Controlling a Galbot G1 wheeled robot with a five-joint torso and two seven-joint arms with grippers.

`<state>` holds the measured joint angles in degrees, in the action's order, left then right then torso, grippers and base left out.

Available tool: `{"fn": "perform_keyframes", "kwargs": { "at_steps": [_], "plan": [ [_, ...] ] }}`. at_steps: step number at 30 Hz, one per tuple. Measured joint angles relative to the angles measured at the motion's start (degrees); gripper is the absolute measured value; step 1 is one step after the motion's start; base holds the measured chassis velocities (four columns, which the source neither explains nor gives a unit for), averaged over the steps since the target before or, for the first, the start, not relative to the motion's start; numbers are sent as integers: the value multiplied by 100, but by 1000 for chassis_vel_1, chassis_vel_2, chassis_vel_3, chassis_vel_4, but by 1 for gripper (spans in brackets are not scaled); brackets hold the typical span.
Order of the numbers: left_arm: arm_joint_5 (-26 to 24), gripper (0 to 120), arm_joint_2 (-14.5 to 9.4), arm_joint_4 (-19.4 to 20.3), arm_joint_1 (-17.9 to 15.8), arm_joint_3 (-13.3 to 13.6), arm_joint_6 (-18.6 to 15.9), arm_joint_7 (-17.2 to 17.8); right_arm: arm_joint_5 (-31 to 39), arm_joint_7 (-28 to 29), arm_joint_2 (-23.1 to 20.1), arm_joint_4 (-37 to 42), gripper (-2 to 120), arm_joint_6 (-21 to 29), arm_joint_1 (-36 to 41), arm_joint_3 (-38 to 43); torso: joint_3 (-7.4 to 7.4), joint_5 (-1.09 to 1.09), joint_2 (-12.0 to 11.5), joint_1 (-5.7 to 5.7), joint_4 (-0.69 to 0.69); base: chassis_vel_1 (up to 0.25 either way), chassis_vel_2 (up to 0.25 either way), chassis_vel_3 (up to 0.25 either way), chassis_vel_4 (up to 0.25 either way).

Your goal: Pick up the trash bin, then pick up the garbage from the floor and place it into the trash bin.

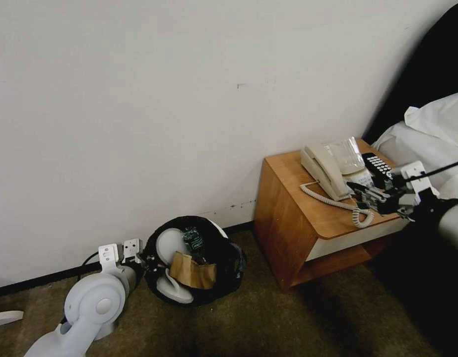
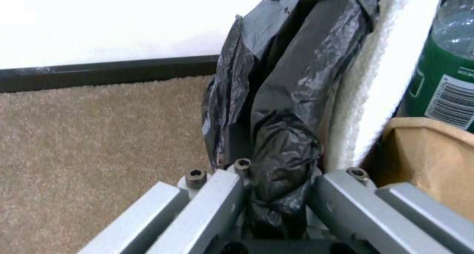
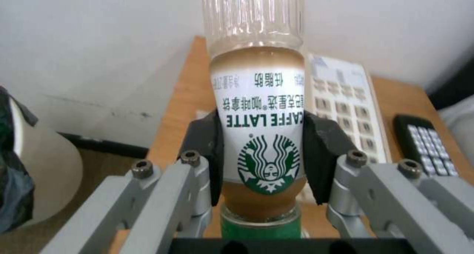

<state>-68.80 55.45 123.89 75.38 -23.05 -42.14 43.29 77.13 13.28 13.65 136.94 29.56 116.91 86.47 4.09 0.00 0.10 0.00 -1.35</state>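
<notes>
The left hand [image 2: 279, 194] was clamped shut on the bag-lined rim of the trash bin [image 1: 194, 260], which sat tipped by the wall on the carpet [image 1: 268, 322], perhaps lifted slightly. Inside lay a white slipper [image 1: 169, 245], a brown cardboard piece [image 1: 191, 271] and a green bottle [image 1: 193, 240]. The right hand [image 3: 260, 154] was closed around a coffee bottle [image 3: 259, 135] above the worktop [image 1: 298, 198], beside the phone [image 1: 333, 168].

Our head camera looking down at carpet, wall, wooden nightstand [image 1: 308, 218], our left wrist camera tight against the trash bin [image 2: 286, 98], our right wrist camera close over that nightstand [image 3: 183, 98].
</notes>
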Motion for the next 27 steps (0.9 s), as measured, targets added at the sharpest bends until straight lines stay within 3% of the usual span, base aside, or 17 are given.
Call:
{"fn": "perform_keyframes", "kwargs": {
  "at_steps": [6, 11, 18, 27],
  "plan": [
    [-125, 0, -54, 160, -57, -6, -1, 43, 281, 118, -487, -87, 31, 3, -222, -49, 0, 0, 0, 0, -1, 0, 0, 0, 0],
    [-243, 0, -158, 435, -128, -55, -1, 162, 548, 174, -1233, -259, 31, -60, -423, -121, 0, 0, 0, 0, 1, 0, 0, 0, 0],
    [-381, 0, -250, 620, -200, -45, -1, 251, 733, 188, -1662, -342, 31, -111, -601, -167, -1, 0, 0, 0, -1, 0, 0, 0, 0],
    [-768, 0, -347, 730, -526, 58, 0, 619, 845, 134, -2231, -357, 31, -257, -679, -214, 0, 0, 0, 0, 0, 0, 0, 0, 0]
  ]
}}
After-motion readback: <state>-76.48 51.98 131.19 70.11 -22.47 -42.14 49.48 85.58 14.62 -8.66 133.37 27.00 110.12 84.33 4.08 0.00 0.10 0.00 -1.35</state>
